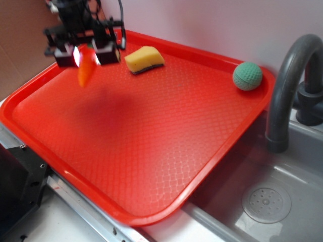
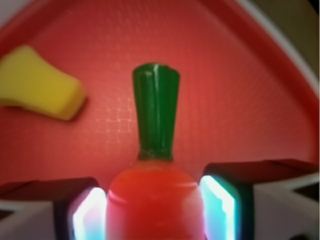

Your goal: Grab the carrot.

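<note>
Orange and glossy, hanging clear above the far left part of the red tray (image 1: pixel 151 166) in the exterior view: the carrot (image 1: pixel 85 70), pointing its tapered tip downward, casting a dim blurred shadow on the tray's textured floor below and to the right. Clamping the carrot's upper part between two black fingers (image 1: pixel 107 50): the gripper (image 1: pixel 87 54), closing on it from both sides, with the dark arm rising out of frame at the top left. Lying just to the right, on the tray near its far rim: a yellow sponge wedge (image 1: pixel 144 59) with a dark underside. Sitting well apart in the tray's far right corner: a green ball (image 1: pixel 247 76). Standing beyond the tray's right edge: a grey faucet (image 1: pixel 287 85), arching over a grey sink (image 1: pixel 272 201) with a round drain.

Filling the bottom centre of the wrist view: the carrot's (image 2: pixel 155 205) orange body, pressing against both lit pads (image 2: pixel 218 205) of the gripper (image 2: pixel 155 212), with its dark green stem (image 2: pixel 156 110) sticking up toward the middle of the frame. Blurring behind at the upper left, resting on the tray (image 2: pixel 240 90): the yellow sponge wedge (image 2: pixel 40 85).
</note>
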Robot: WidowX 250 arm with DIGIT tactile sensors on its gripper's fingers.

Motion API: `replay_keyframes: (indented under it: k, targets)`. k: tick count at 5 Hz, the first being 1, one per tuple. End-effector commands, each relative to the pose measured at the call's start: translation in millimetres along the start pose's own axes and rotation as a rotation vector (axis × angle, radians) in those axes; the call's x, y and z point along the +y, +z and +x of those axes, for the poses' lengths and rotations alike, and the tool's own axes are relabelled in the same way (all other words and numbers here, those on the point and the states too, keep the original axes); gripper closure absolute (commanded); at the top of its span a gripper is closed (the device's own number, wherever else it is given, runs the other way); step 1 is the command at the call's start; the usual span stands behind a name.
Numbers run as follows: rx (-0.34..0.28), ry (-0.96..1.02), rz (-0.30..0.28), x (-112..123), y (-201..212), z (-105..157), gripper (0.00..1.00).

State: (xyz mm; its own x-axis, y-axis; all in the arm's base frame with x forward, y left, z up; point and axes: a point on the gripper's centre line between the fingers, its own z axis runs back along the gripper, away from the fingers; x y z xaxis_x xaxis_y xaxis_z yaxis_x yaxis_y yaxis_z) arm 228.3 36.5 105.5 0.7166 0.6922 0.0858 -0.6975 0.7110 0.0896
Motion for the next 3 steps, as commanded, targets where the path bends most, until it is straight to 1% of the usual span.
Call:
replay_keyframes:
  k: [1, 2, 3]
  targets:
    - [-0.064, -0.232, -0.185, 8.9, 114.6, -15.4, 1.00]
    - [-0.090, -0.156, -0.210, 25.1, 144.2, -24.2, 1.00]
    - [-0.048, -0.135, -0.198, 25.9, 139.9, -24.2, 1.00]
